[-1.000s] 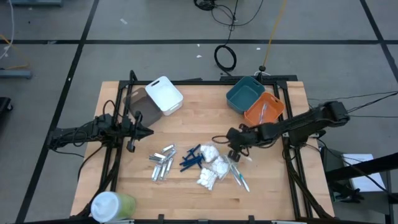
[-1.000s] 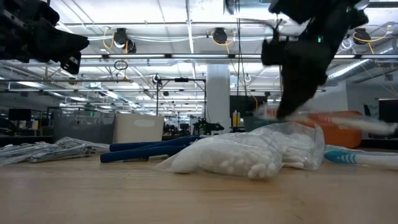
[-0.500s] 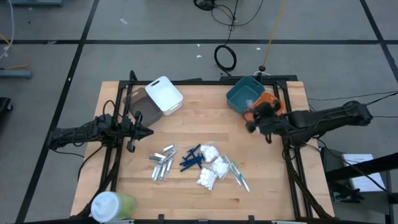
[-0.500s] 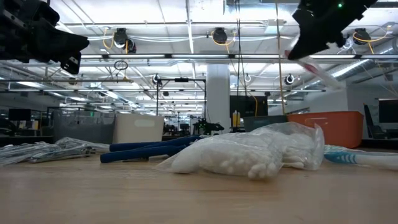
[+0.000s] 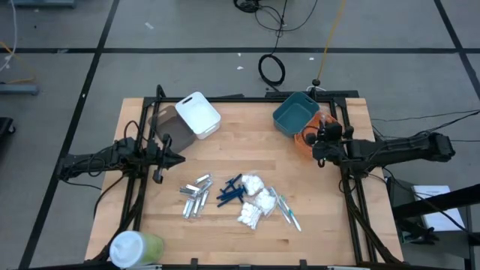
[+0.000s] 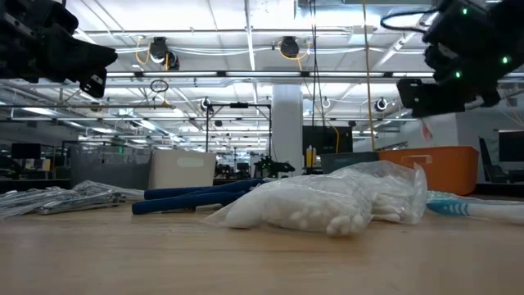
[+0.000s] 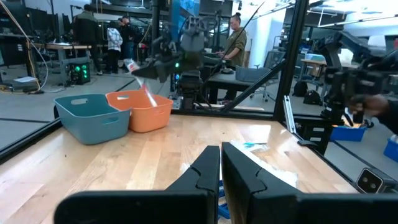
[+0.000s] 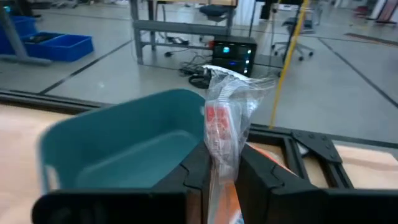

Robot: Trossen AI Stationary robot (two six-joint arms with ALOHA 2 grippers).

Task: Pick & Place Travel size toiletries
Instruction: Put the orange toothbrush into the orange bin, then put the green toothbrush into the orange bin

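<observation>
One held item: a clear crinkly packet with an orange-tipped stick (image 8: 225,124) inside, clamped between the right gripper's fingers (image 8: 193,171), hanging above the orange bin (image 5: 309,139).
Right gripper (image 5: 324,136): over the orange bin at the counter's right rear, fingers pressed on the packet; in the left wrist view it shows far off with the packet dangling (image 7: 144,87) over the bin.
Orange bin: touching the teal bin (image 5: 295,114) on its near-right side; both sit at the right rear of the counter (image 5: 247,232).
Pile of toiletries: in the middle of the counter, well apart from the bins.
Silver tubes (image 5: 195,196): a loose cluster on the left of the pile.
Dark blue sticks (image 5: 231,191): a few crossed over each other, just right of the tubes.
White packets (image 5: 255,202): several bunched right of the blue sticks; one fills the middle of the low view (image 6: 327,201).
Clear sticks with teal tips (image 5: 286,210): on the right edge of the pile, lying slantwise.
Left gripper (image 5: 178,159): waiting above the counter's left side, fingers together with nothing between them.
White bin (image 5: 198,114): at the left rear, tilted, beside a grey bin (image 5: 161,120).
Green cup with white lid (image 5: 135,247): at the front left corner of the counter.
Room behind: people stand far off among desks in the left wrist view.
</observation>
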